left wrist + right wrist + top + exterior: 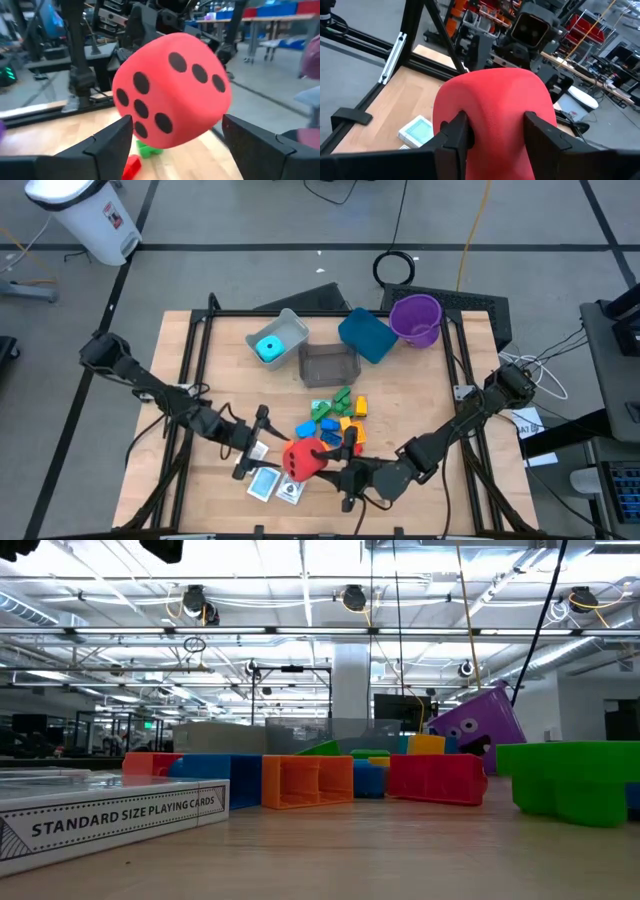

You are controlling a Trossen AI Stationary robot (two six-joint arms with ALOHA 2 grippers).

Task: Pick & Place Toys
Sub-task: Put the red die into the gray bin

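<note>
Left gripper [268, 448]: sat low and left of centre in the overhead frame, fingers [112, 142] spread wide, facing the red die [303, 459]; the wrist camera showed the die just beyond the fingertips, so no squeeze from it.
Playing cards: two flat cards [264, 483] lay at the bottom centre-left of the overhead frame, just below the die; the card box [110, 812] filled the lower left of the table-level frame.
Red die: floated just left of the bottom centre, between the two grippers, its pips facing the left wrist camera [170, 90].
Right gripper [335, 465]: came in from the lower right, fingers [455, 135] clamped on the die and pressing dents into its soft sides.
Bricks [335, 417]: a loose heap of green, blue, yellow and orange sat at the centre, just above the die.
Cyan die [268, 348]: rested in the grey bin [290, 328], upper centre-left.
Dark bin [328, 364]: stood above the bricks.
Teal bin [365, 335]: lay tilted, upper centre-right.
Purple cup [416, 319]: lay beside the teal bin, farthest right.
</note>
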